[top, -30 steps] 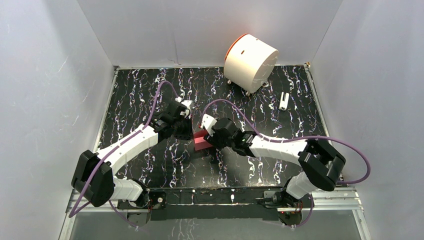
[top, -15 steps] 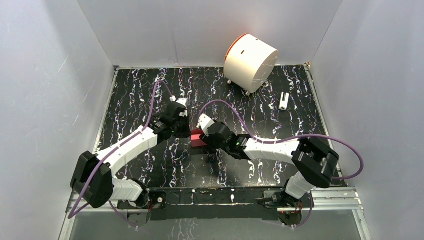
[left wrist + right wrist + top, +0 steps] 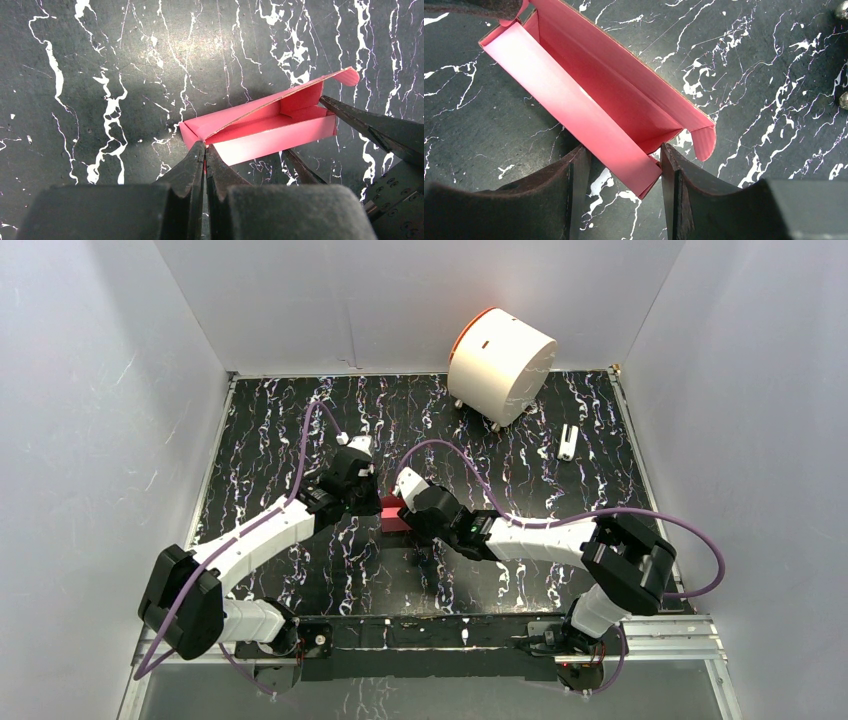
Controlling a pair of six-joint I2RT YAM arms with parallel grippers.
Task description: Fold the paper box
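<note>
A pink paper box (image 3: pixel 260 132) is up above a black, white-veined table (image 3: pixel 75 60), held between two robot grippers. It is a long, shallow tray. Its lid (image 3: pixel 270 100) stands half open along the back wall, and a rounded tuck tab (image 3: pixel 347 76) sits at the lid's end nearest the right jaws.

The left gripper (image 3: pixel 205 150) has its jaws pressed together, with the tips touching one end corner of the box. It is not clear whether a sliver of card is nipped between them. The right gripper (image 3: pixel 624 149) has its jaws spread across the width of the opposite end. One jaw is against the front wall and one against the back, and both appear to touch, so this looks like a light clasp.

The step in hand is probably closing the lid. To do it well, the right jaws should hold only firmly enough to steady the tray, since thin card buckles easily. The closed left jaws can then serve as a blunt pusher. They should press the lid down from the hinge side towards the front wall, steering its free edge inside that wall rather than over it. The corner under the left tips may crumple if it is pushed hard.
</note>
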